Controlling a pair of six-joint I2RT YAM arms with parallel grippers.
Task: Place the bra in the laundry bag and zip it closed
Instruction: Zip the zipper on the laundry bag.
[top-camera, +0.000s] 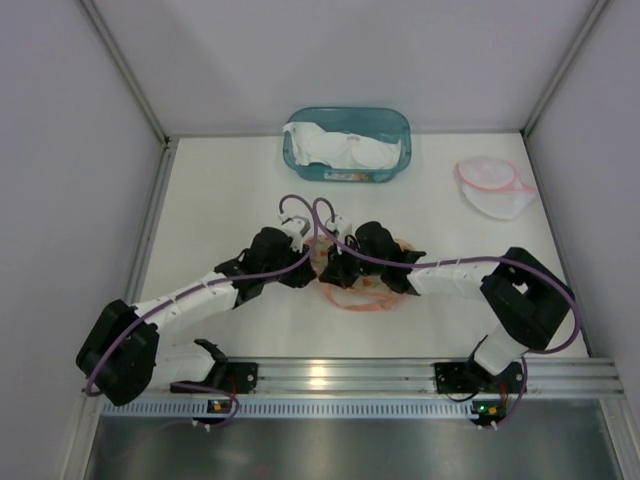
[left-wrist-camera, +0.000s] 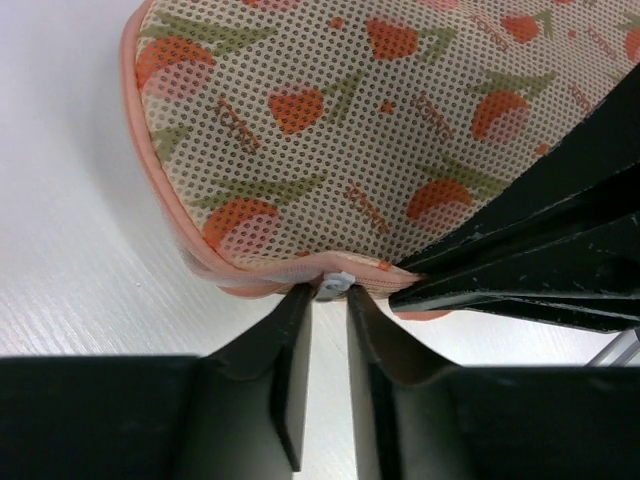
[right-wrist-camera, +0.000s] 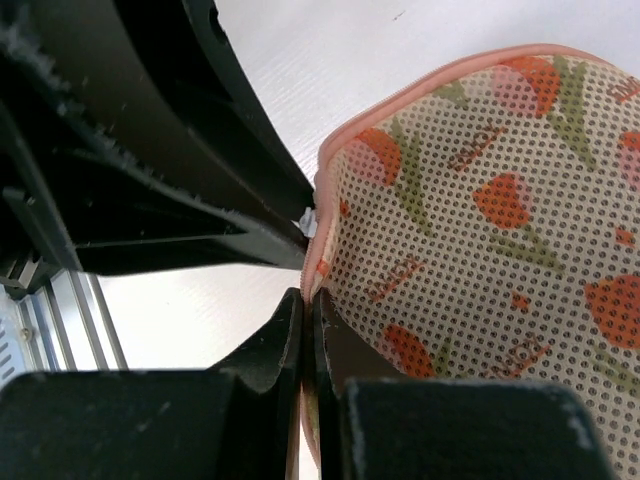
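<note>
– What's nearest?

– The metal rail at the near edge of the desk, with both arm bases on it. Both arms reach inward and meet mid-desk.

– Over what?

– The laundry bag: mesh printed with orange tulips and edged in pink. Its edge is held up off the desk at the two claws.

– The left claw?

– It is parted by a narrow gap. The small pale zip pull sits right at the fingertips on the bag's pink edge. I can't tell whether the pads touch it.

– And the right claw?

– It is clamped on the bag's pink rim, which runs down between its fingers just beside the pull. The two claws are almost touching.

– Is the bra inside?

– I can't tell through the mesh.

– Farther back?

– A teal basket stands against the far edge, holding white bras. To its right, well apart, lies a second white mesh bag with a pink rim.
</note>
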